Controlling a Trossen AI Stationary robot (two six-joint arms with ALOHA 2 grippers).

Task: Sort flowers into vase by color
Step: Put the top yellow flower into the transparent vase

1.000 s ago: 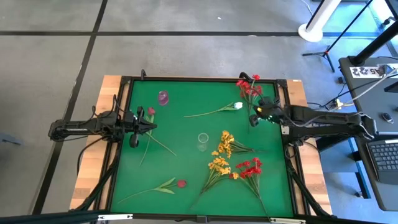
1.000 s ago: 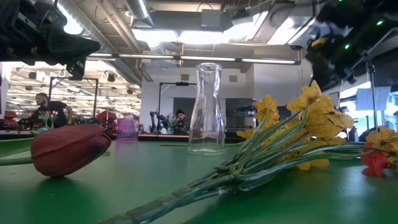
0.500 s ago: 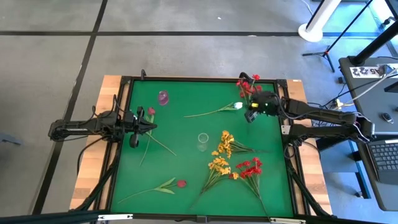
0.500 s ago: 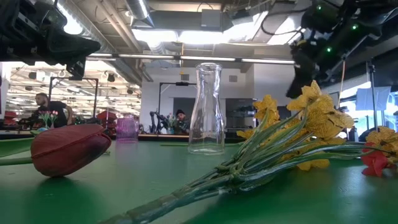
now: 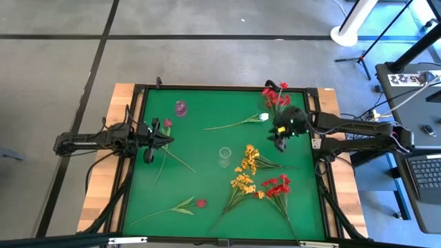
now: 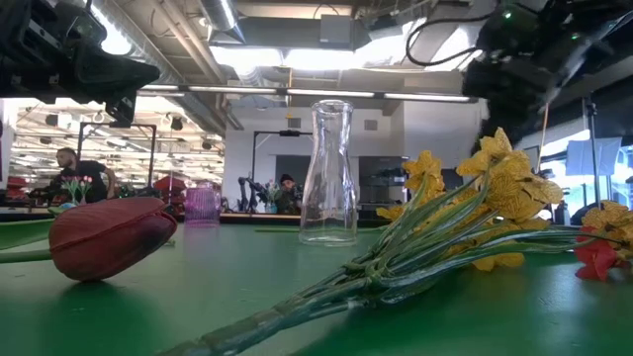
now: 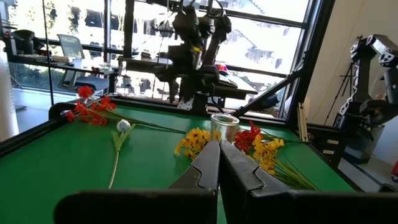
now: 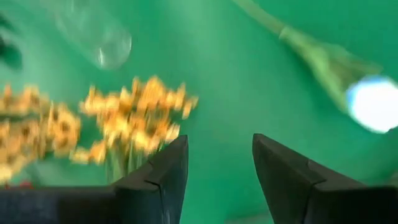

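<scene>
R end effector (image 5: 279, 142) hangs over the green counter (image 5: 200, 172) nr its R edge, just below the white bloom (image 5: 264, 117) and above the upper yellow cluster (image 5: 249, 158). Fingers (image 8: 158, 171) are apart w/ a moderate gap, nothing between them; wrist view looks past them at the yellow cluster and white bloom, both blurred.

L end effector (image 5: 165, 140) sits at the L side of the counter, fingers (image 7: 208, 165) pressed together, empty, w/ a pink bud (image 5: 167, 123) and its stem just beside it.

Clear vase (image 5: 224, 156) stands upright mid-counter, no flowers in it; small pink vase (image 5: 180, 107) stands near the far L corner, well apart from it.

Flowers all lie flat on the counter: red cluster (image 5: 276, 97) at far R corner, white bloom w/ stem running L, two yellow clusters (2nd (image 5: 242, 182)) R of the clear vase, another red cluster (image 5: 277, 186) beside the lower yellow one, dark red bud (image 5: 200, 203) nr the front edge.

Low view: dark red bud front L, yellow stems front R, clear vase between.
</scene>
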